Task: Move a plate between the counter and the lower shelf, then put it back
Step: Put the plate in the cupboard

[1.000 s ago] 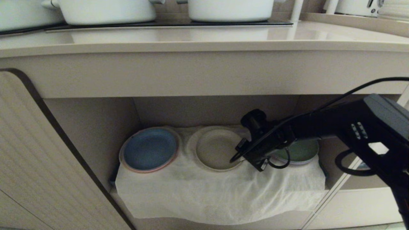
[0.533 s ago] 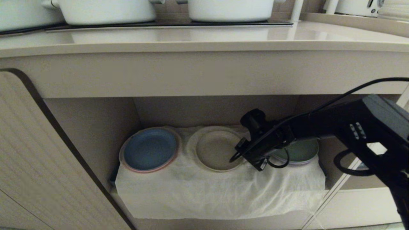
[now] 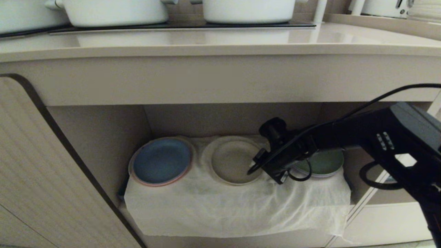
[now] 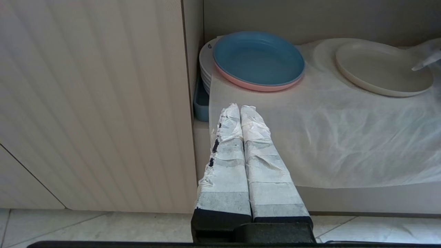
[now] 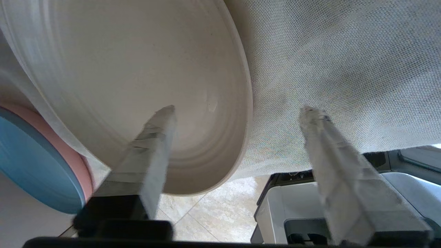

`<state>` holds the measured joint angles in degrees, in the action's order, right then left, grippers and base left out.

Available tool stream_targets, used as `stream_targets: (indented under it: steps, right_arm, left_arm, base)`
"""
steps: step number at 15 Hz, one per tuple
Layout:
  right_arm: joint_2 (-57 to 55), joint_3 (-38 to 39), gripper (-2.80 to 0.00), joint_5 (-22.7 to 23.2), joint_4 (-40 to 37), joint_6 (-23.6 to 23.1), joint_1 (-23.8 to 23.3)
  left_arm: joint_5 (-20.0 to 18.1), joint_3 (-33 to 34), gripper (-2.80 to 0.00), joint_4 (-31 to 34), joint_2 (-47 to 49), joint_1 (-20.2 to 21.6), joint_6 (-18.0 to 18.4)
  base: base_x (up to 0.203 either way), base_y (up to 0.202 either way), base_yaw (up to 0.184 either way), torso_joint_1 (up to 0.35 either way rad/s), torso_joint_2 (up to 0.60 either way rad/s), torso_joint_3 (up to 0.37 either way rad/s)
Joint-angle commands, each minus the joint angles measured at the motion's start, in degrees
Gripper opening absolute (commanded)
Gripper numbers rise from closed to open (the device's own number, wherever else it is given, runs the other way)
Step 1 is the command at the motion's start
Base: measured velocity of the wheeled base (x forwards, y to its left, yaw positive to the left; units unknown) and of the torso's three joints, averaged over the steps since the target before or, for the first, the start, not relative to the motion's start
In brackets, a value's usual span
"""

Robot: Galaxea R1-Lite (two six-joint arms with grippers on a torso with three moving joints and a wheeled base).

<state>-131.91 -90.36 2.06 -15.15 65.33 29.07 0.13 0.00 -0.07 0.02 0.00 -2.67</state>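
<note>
Under the long pale table (image 3: 220,44), the lower shelf (image 3: 103,137) is standing open-fronted, its floor draped with a wrinkled white cloth (image 3: 237,210) that is hanging over the front edge. Seen from the head camera, the cream plate (image 3: 231,160) is lying flat on that cloth in the middle of the recess, with a blue plate (image 3: 161,160) at its 9 o'clock and a green plate (image 3: 325,162) at its 3 o'clock, partly behind the arm.

Compared with a second ago, the right claw (image 5: 237,112) is spreading wide: its taped fingers (image 5: 155,134) are now standing well apart, one over the plate's inner surface and the other out over the cloth, with the rim between them and clamped by neither. The arm itself is barely shifting. The plate is not moving as the grip goes.

By my reading, this is the release that ends the trip down to the shelf. Backing the claw out without dragging the rim or snagging the cloth looks like the next concern.

Off to the side, the left claw (image 4: 241,112) is hanging parked in front of the shelf, fingers pressed together and holding nothing.
</note>
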Motion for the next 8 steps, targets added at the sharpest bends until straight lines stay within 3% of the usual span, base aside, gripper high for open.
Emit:
stream_targets:
  steps: [1, 8]
  right_arm:
    - [0.08, 0.09, 0.00, 0.05, -0.14, 0.33, 0.02]
    - [0.95, 0.44, 0.00, 0.10, -3.50, 0.30, 0.11]
  left_arm:
    - [0.04, 0.00, -2.80, -0.01, -0.02, 0.00, -0.05]
    - [0.04, 0.00, -2.80, -0.01, -0.02, 0.00, -0.05]
  base:
    - [0.000, 0.000, 0.000, 0.000, 0.00, 0.000]
    - [0.000, 0.000, 0.000, 0.000, 0.00, 0.000]
